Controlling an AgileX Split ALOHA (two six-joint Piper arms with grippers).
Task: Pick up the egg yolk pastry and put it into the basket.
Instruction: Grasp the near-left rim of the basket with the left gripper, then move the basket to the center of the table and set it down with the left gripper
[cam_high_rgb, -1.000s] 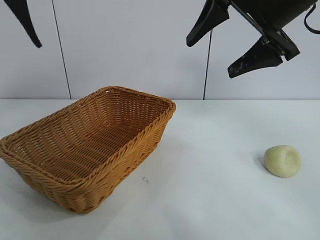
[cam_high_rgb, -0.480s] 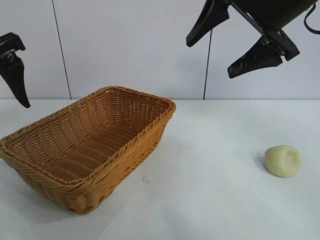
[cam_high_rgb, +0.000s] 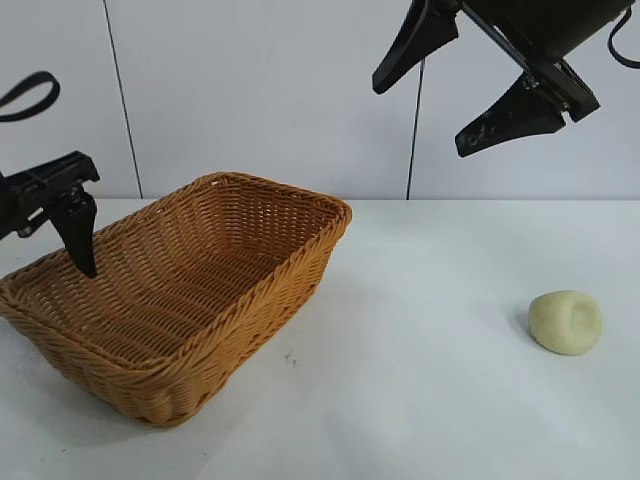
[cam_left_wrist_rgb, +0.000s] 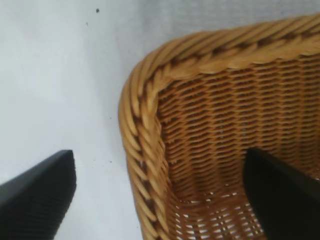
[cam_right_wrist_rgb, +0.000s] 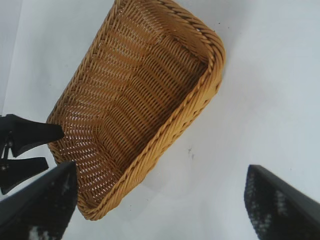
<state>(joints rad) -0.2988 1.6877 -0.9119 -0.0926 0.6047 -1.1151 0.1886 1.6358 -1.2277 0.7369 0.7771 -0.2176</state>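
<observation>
The egg yolk pastry (cam_high_rgb: 566, 322) sits alone on the white table (cam_high_rgb: 420, 400), far over on the right arm's side, its shallow dent turned up and toward the camera — well apart from the basket (cam_high_rgb: 178, 292) and untouched by either arm. The basket, a large orange-tan wicker tray with a braided rim, lies on the left half of the table, set at an angle so one corner points toward the back wall. The left gripper (cam_high_rgb: 70, 235) hangs low at the basket's left end, one dark finger pointing down just at the rim; in its wrist view its two fingers (cam_left_wrist_rgb: 37, 195) stand wide apart, straddling a rounded corner of the basket (cam_left_wrist_rgb: 150, 150), one over bare table and the other over the woven inside. It holds nothing. The right gripper (cam_high_rgb: 470, 85) is high above the table, between basket and pastry, tilted downward with its jaws spread wide and empty; its wrist view looks down onto the basket (cam_right_wrist_rgb: 145, 105).
</observation>
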